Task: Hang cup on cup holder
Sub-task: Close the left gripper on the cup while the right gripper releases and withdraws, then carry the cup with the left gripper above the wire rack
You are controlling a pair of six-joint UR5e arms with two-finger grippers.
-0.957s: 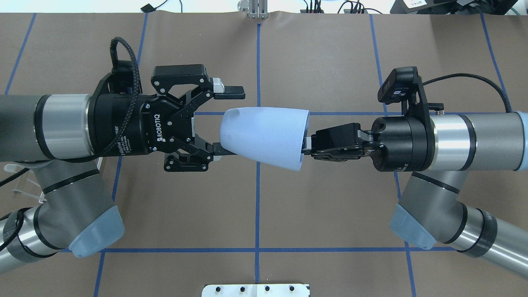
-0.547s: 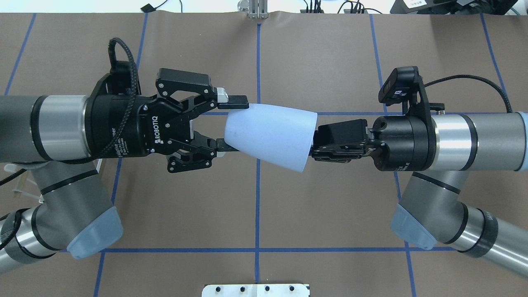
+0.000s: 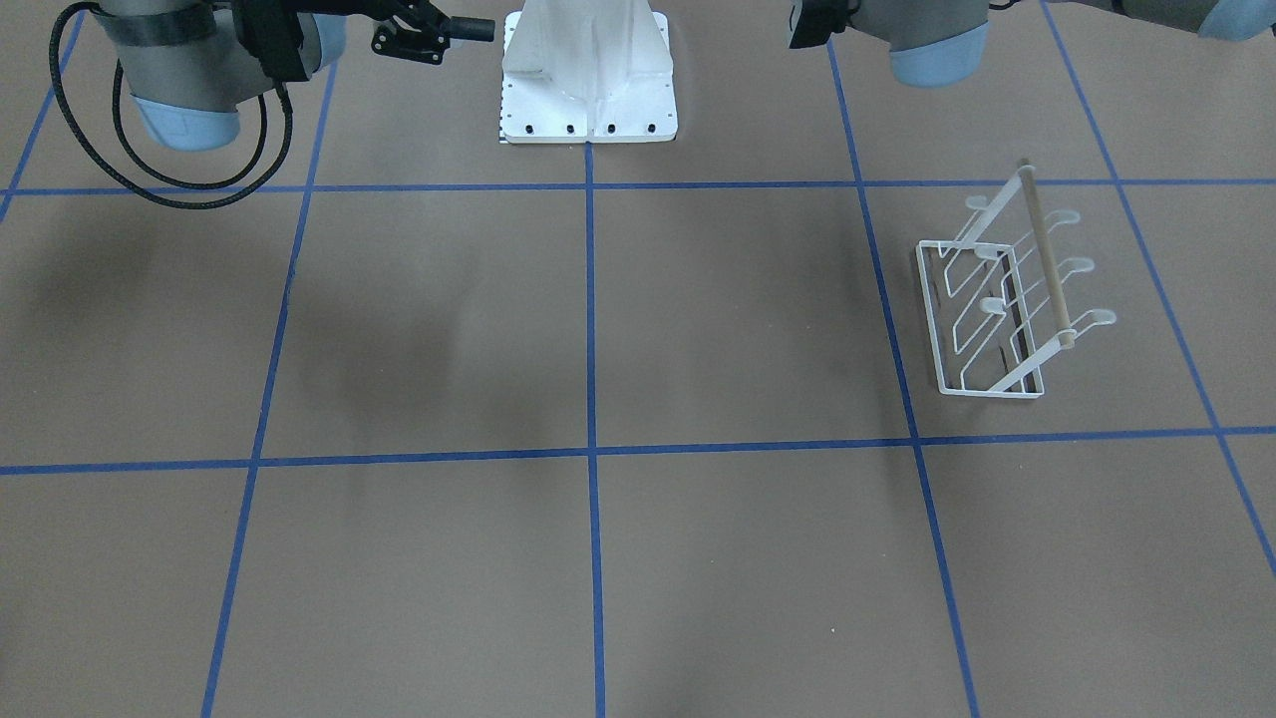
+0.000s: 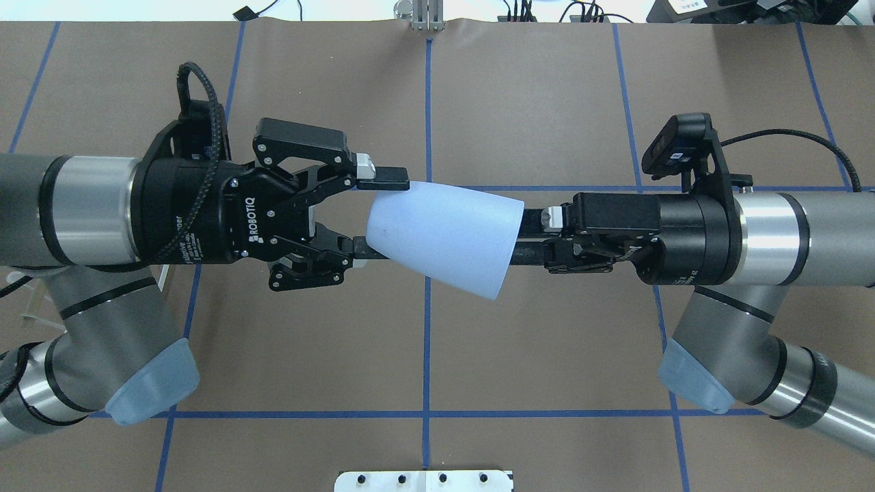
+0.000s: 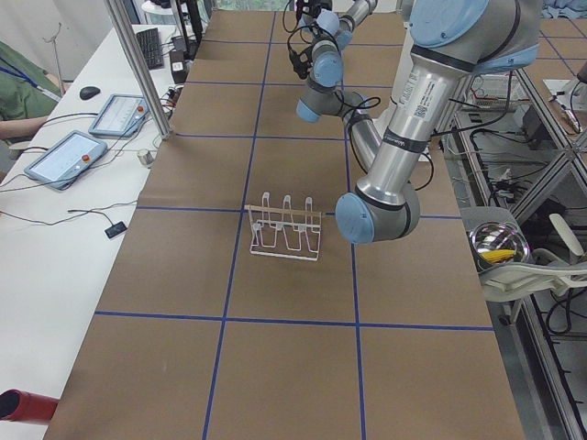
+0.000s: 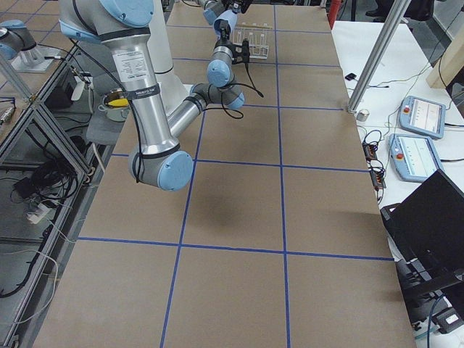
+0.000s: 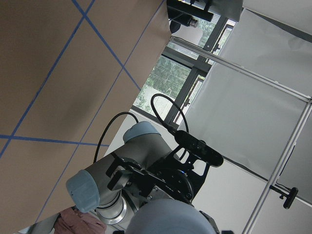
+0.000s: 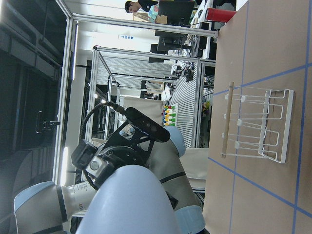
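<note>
Drawn back from the rim, the right gripper (image 4: 536, 236) parts its fingers (image 4: 547, 217) while the left gripper (image 4: 374, 219) clamps the cup (image 4: 441, 236) by its narrow base, mid-air, well apart from the cup holder (image 3: 1047, 261)

Robotics lab: taped-grid table (image 3: 748, 319), teach pendants (image 6: 415, 156), aluminium framing (image 5: 139, 64).

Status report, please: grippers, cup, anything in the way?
Left gripper shut on cup base. Right gripper open at rim. Cup midair. Rack prongs bare.
</note>
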